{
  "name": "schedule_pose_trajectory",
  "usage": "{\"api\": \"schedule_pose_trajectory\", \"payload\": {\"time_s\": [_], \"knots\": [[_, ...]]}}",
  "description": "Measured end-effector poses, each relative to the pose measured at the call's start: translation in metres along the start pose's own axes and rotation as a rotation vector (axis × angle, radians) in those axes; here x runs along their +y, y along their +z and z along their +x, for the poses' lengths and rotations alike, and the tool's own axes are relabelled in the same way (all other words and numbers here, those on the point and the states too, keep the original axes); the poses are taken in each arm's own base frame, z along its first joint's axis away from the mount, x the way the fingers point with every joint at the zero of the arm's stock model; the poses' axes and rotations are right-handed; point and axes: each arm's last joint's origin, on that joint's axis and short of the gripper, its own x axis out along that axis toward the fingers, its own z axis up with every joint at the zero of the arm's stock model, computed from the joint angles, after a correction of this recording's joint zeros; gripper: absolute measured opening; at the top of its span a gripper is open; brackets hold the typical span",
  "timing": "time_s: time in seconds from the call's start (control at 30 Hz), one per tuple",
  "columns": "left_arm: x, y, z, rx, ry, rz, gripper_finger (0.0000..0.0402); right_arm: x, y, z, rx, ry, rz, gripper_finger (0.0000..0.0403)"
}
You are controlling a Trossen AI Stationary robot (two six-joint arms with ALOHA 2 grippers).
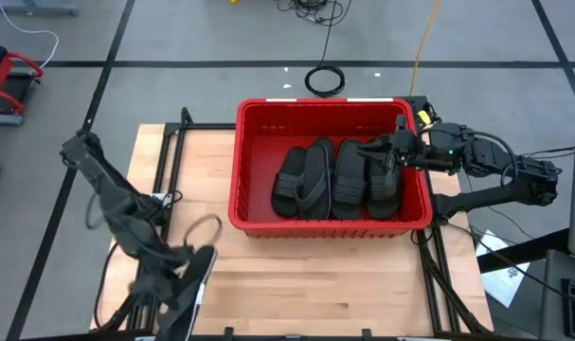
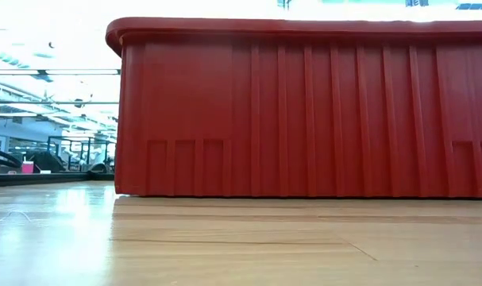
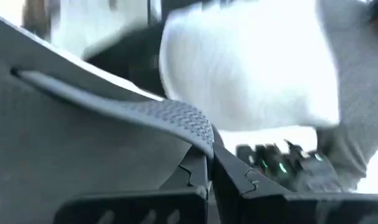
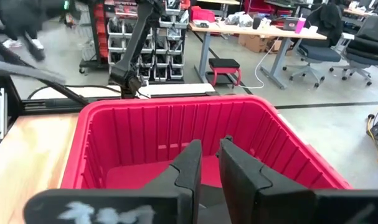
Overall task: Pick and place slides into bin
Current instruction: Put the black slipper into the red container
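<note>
From the overhead camera I see the large rectangular red plastic bin sitting centre-right on the pale wooden bench, with four flat black rubber slides lying side by side on its floor, toes toward the lower edge of the frame.

My left end effector is at the lower left of that frame, well apart from the bin, near the bench's bottom edge. Its wrist camera shows the two dark fingers pressed together on the thin textured strap of a dark grey thong flip-flop, whose sole fills the left half of that picture. In the overhead frame the flip-flop shows as a blurred dark shape with a looped strap beside the arm.

My right end effector is over the right part of the bin, above the rightmost slide. Its fingers stand nearly together with a narrow gap and nothing between them, the red ribbed walls ahead of them.

The table-height camera shows only the bin's ribbed outer wall standing on the bench.
</note>
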Motion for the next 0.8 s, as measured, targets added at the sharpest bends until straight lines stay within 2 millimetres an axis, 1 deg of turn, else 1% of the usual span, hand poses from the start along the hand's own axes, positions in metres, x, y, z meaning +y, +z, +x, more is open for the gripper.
{"api": "schedule_pose_trajectory", "payload": {"time_s": [0.1,0.17,0.27,0.33,0.4,0.5,0.6,0.67,0.8], "knots": [[-0.031,0.017,-0.025,-0.120,0.066,0.105,0.0001,0.000,0.002,0.000,-0.020,-0.001,0.003,0.0047],[-0.045,0.032,-0.045,-0.185,0.144,0.167,0.0001,0.000,0.004,0.000,-0.037,-0.002,0.003,0.0047],[-0.060,0.058,-0.073,-0.265,0.285,0.283,0.0000,0.000,0.006,0.000,-0.060,-0.004,-0.003,0.0047],[-0.062,0.077,-0.087,-0.270,0.397,0.355,0.0000,0.000,0.006,0.000,-0.065,-0.004,-0.003,0.0047],[-0.060,0.098,-0.099,-0.256,0.495,0.403,0.0000,0.000,0.006,0.000,-0.062,-0.005,-0.004,0.0047],[-0.048,0.135,-0.114,-0.219,0.626,0.449,0.0000,0.000,0.005,0.000,-0.053,-0.005,-0.005,0.0047],[-0.029,0.174,-0.128,-0.170,0.716,0.463,0.0000,0.000,0.003,0.001,-0.034,-0.014,-0.009,0.0047],[-0.019,0.198,-0.138,-0.152,0.763,0.488,0.0000,-0.001,0.002,0.001,-0.013,-0.052,-0.012,0.0045],[0.008,0.243,-0.158,-0.113,0.844,0.487,0.0000,-0.003,-0.003,0.002,0.040,-0.080,-0.022,0.0023]]}}
